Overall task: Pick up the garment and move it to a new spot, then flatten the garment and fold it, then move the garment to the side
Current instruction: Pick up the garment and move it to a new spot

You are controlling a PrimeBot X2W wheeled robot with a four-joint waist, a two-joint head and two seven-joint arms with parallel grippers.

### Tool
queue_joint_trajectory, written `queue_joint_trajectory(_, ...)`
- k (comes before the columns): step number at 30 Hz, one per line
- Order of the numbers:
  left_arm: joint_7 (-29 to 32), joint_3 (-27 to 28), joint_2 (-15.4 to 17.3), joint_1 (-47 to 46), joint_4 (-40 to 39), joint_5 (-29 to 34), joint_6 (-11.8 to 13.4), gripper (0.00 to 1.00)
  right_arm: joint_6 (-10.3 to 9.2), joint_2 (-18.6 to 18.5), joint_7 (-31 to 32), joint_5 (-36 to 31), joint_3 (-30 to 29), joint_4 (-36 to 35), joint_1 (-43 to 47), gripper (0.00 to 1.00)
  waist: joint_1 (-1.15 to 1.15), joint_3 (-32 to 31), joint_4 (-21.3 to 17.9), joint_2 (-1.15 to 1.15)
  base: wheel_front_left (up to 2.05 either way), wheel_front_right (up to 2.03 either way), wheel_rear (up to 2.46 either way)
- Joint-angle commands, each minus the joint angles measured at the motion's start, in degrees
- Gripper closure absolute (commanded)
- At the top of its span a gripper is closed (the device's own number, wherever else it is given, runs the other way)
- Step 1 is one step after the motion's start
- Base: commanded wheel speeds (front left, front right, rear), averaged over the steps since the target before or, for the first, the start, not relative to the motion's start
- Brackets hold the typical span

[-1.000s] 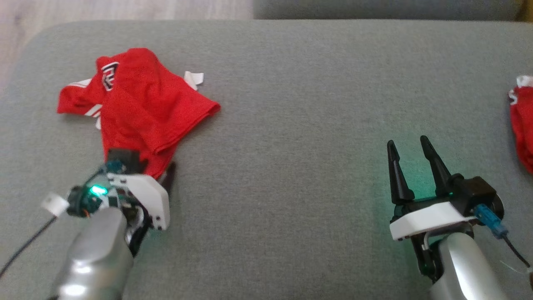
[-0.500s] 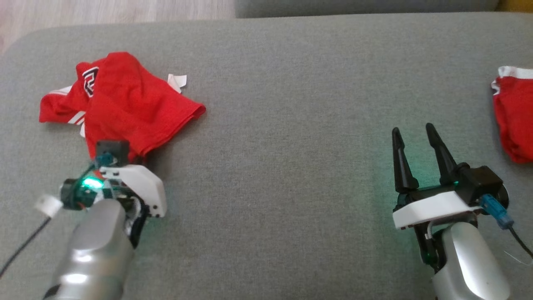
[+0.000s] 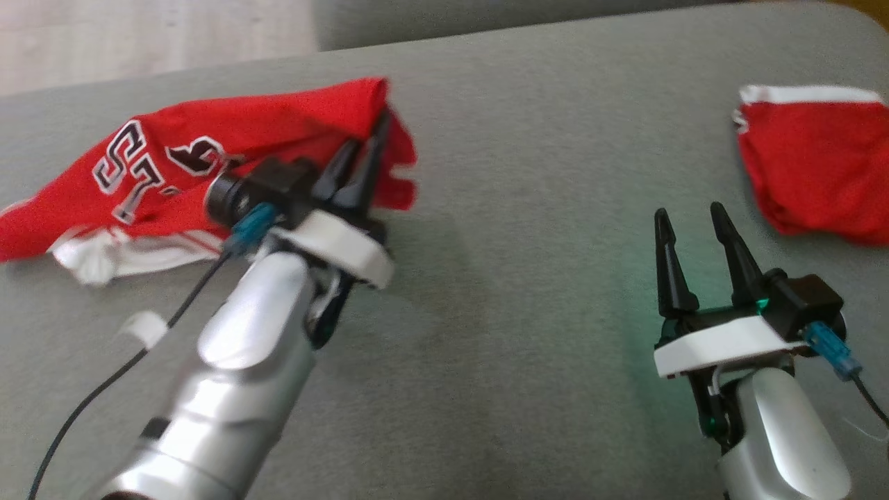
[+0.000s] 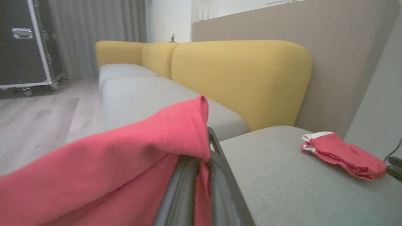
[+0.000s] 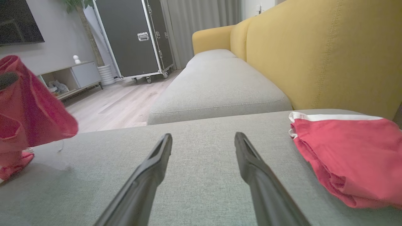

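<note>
I've got the garment [image 3: 229,139]: red jersey cloth, white trim on the low edge, black-and-white outlined characters on the face. One edge is pinched in the left gripper [image 3: 368,132], jaws closed on the cloth, and that edge is raised off the grey cushion [image 3: 521,208]. The rest slopes down toward the cushion's left edge, white-trimmed end touching the surface there. It sits over the far-left part of the cushion, close to the far edge. Stretched and rumpled, not flat. In the left wrist view the cloth [image 4: 110,163] drapes over the fingers.
</note>
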Motion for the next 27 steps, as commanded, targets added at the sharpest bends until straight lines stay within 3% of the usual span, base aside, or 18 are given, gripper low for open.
queue_joint_trajectory(1, -0.7, 0.0, 0.0, -3.9, -3.4, -0.4, -0.3, 1.00, -0.05, -0.1, -0.6, 0.7, 1.8, -2.5, -2.7, 0.00, 0.00, 1.7, -3.4, 0.00, 0.00, 0.00, 0.00)
queue_joint_trajectory(15, -1.2, -8.0, -2.4, -12.2, -9.6, -3.2, -0.2, 1.00, -0.05, -0.1, -0.6, 5.6, 4.3, -5.1, -6.2, 0.00, 0.00, 8.0, -14.9, 0.00, 0.00, 0.00, 0.00)
queue_joint_trajectory(16, -1.2, -9.0, -2.4, -12.3, -9.9, -3.9, 0.2, 0.19, -0.05, -0.1, -0.6, 5.7, 4.3, -5.2, -6.3, 0.00, 0.00, 8.2, -15.1, 0.00, 0.00, 0.00, 0.00)
queue_joint_trajectory(17, -1.2, -9.9, -2.4, -12.4, -9.9, -4.4, 0.7, 0.00, -0.05, -0.1, -0.6, 5.8, 4.3, -5.3, -6.4, 0.00, 0.00, 8.3, -15.2, 0.00, 0.00, 0.00, 0.00)
queue_joint_trajectory(22, -1.2, -11.2, -2.4, -11.7, -9.0, -5.3, 2.6, 0.00, -0.05, -0.1, -0.6, 5.6, 3.0, -5.7, -6.4, 0.00, 0.00, 8.3, -13.5, 0.00, 0.00, 0.00, 0.00)
queue_joint_trajectory(27, -1.2, -7.1, -2.3, -8.6, -8.4, -3.7, 3.1, 0.00, -0.05, -0.1, -0.6, 3.8, 1.6, -5.9, -5.8, 0.00, 0.00, 6.4, -9.0, 0.00, 0.00, 0.00, 0.00)
